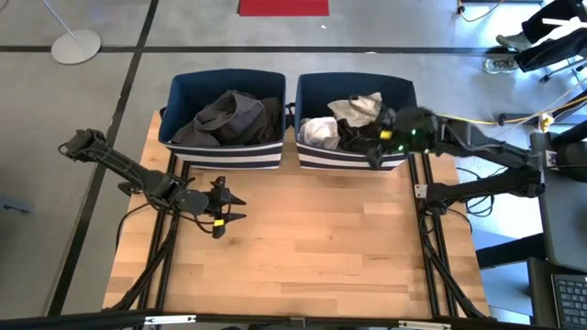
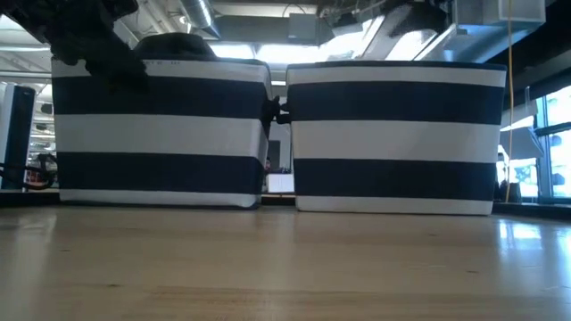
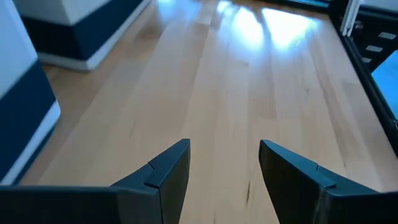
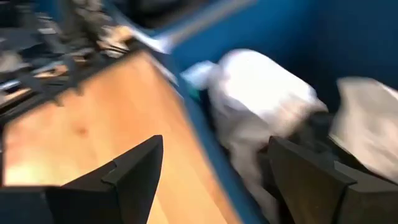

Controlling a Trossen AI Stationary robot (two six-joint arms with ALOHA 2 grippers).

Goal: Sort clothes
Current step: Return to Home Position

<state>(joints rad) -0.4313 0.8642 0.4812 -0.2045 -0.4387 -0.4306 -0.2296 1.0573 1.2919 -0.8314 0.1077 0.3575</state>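
Two navy bins with white stripes stand at the table's far edge. The left bin (image 1: 225, 119) holds dark grey and black clothes (image 1: 229, 115). The right bin (image 1: 353, 124) holds white and light grey clothes (image 1: 321, 131), which also show in the right wrist view (image 4: 261, 93), beside a dark garment (image 1: 353, 133). My left gripper (image 1: 229, 207) is open and empty over the bare table in front of the left bin. My right gripper (image 1: 376, 147) is open and empty over the right bin's near right part, its fingers (image 4: 311, 180) clear of the clothes.
The wooden table top (image 1: 303, 238) lies bare in front of the bins. In the low view both bins (image 2: 161, 134) (image 2: 397, 134) stand side by side with a narrow gap between them. Black frame rails (image 1: 431, 229) run along the table's right side.
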